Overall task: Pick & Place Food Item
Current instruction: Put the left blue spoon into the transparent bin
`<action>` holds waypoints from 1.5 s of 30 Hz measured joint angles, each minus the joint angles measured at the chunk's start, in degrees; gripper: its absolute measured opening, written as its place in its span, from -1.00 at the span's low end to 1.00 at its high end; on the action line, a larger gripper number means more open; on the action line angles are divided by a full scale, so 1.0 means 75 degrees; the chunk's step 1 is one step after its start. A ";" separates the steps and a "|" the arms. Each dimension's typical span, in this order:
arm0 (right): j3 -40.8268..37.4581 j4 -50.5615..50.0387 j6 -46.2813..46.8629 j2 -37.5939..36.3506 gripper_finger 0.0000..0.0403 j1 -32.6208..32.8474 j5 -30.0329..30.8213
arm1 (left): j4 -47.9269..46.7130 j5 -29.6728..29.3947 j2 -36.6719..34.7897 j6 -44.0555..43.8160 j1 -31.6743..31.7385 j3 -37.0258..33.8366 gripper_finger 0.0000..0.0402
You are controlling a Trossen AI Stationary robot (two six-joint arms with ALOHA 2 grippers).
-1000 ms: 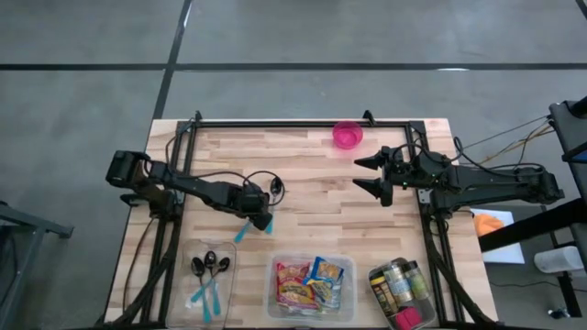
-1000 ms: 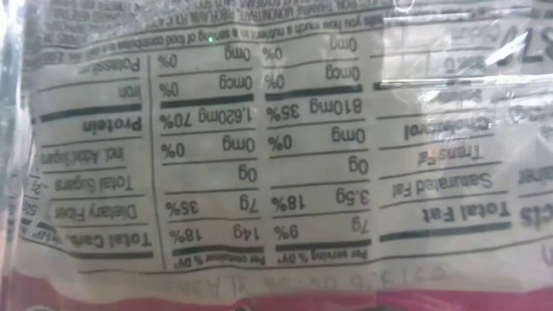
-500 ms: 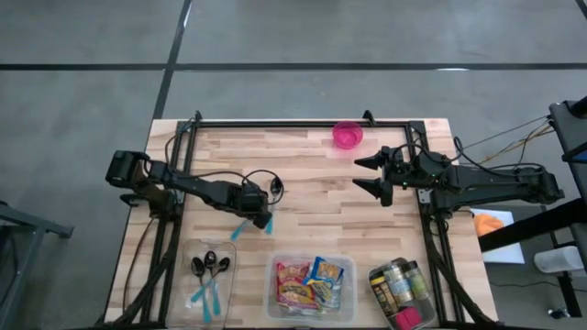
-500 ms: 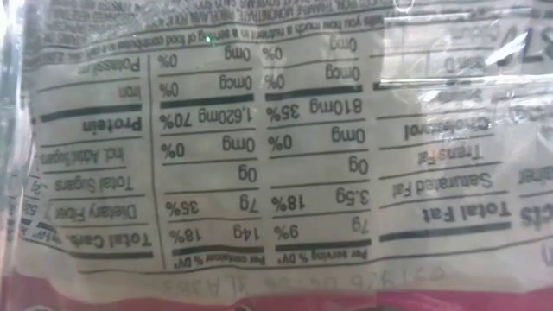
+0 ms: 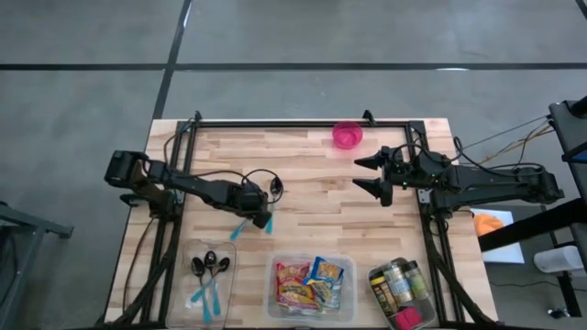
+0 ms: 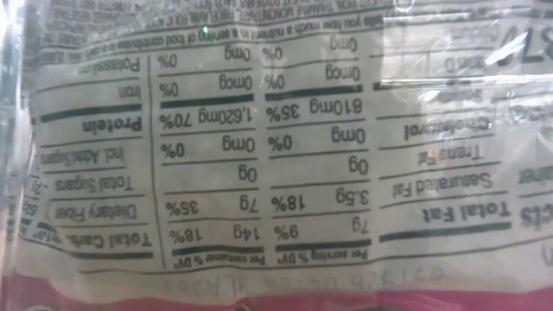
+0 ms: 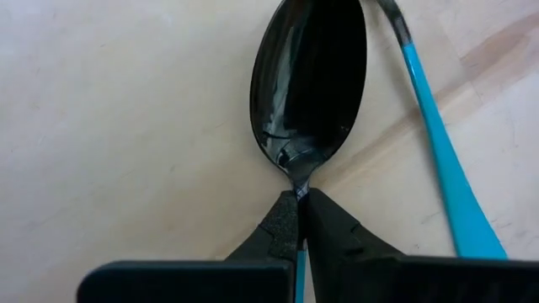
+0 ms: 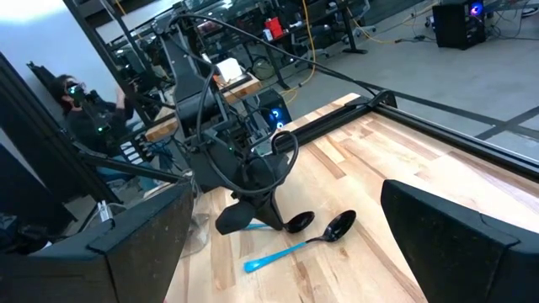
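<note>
Overhead, left gripper [image 5: 258, 218] sits low mid-table, closed on a spoon [image 5: 244, 229]; right gripper [image 5: 371, 174] hovers spread wide, near the pink bowl [image 5: 347, 135]. Food packets [image 5: 310, 282] lie in the near bin. Low view shows only a label [image 6: 259, 155]. Left wrist view shows the fingers [image 7: 286, 229] pinching the spoon's [image 7: 310, 80] neck: lift straight and slowly, clear of the second spoon [image 7: 442, 160] beside it.
</note>
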 joint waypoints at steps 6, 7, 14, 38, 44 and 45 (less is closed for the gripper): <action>0.0002 0.0000 -0.0002 0.0001 0.89 0.0001 0.0000 | -0.0875 0.0297 -0.0617 0.0002 0.0002 0.0283 -0.98; 0.0001 0.0000 0.0000 0.0003 0.89 0.0000 0.0000 | -0.1067 0.0235 -0.0767 0.0000 0.0012 0.0343 -0.98; 0.0002 0.0000 -0.0002 0.0001 0.89 0.0000 0.0000 | -0.2438 0.0156 -0.2061 -0.0754 0.0039 0.0896 -0.98; -0.0001 0.0000 -0.0003 0.0003 0.89 0.0002 0.0000 | -0.3884 0.1301 -0.4933 -0.7500 -0.2999 0.1166 -0.98; -0.0001 0.0000 -0.0002 0.0001 0.89 0.0001 0.0000 | -0.3878 0.0883 -0.4653 -0.9975 -0.5015 0.1166 -0.98; 0.0002 0.0000 -0.0003 0.0000 0.89 0.0003 0.0000 | -0.3849 0.0795 -0.4592 -1.0379 -0.5339 0.1166 -0.98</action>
